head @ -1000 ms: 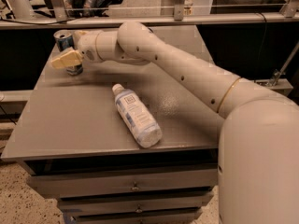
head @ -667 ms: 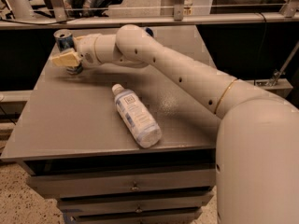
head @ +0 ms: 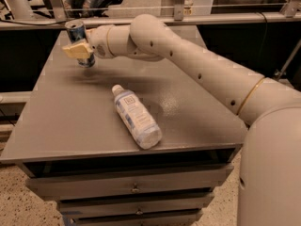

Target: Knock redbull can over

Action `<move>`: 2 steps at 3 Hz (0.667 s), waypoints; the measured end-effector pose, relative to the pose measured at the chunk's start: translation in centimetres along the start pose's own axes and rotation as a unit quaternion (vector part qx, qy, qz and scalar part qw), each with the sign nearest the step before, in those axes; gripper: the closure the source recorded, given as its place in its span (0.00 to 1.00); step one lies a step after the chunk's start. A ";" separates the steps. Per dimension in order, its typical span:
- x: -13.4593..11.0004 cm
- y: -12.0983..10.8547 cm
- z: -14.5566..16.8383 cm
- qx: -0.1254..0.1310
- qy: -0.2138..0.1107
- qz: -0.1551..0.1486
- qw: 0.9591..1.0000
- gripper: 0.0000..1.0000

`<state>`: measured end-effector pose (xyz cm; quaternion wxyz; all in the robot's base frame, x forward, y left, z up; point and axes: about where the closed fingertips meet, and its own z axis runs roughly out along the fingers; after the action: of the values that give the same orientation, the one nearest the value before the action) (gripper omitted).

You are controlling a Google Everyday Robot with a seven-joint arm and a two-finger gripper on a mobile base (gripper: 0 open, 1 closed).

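We take the clear plastic bottle (head: pixel 136 117) as our landmark: it lies on its side near the middle of the grey counter (head: pixel 70 121), with its white cap pointing toward the far left and its base toward the near edge. The redbull can (head: pixel 75 32) stands beyond the bottle and to its left, close to the counter's far left corner and well apart from the bottle. Its silver top shows above the hand, and a short stretch of its dark blue lower body shows below it. The can looks slightly tilted, with its top leaning away from the bottle, though we cannot say whether its base sits flat on the counter. The hand (head: pixel 77 51) is at the can's mid-body, also beyond the bottle and to its left, and its pale yellow part lies across the front of the can, hiding the middle of it. The hand is nearly closed. The white arm (head: pixel 188 55) reaches the can from the right, passing behind the bottle and above the counter's far half. The robot's large white body (head: pixel 273 173) rises to the right of the bottle, past the counter's right edge. Below the bottle, under the counter's front edge, we see grey drawers (head: pixel 131 185).
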<state>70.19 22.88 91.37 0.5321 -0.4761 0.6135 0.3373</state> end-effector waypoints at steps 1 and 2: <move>-2.0 -1.7 -6.1 0.022 0.039 -0.019 0.999 1.00; -2.2 -3.2 -11.8 0.032 0.112 -0.040 0.992 1.00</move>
<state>69.26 11.49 96.29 0.4880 -0.5181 0.6600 0.2402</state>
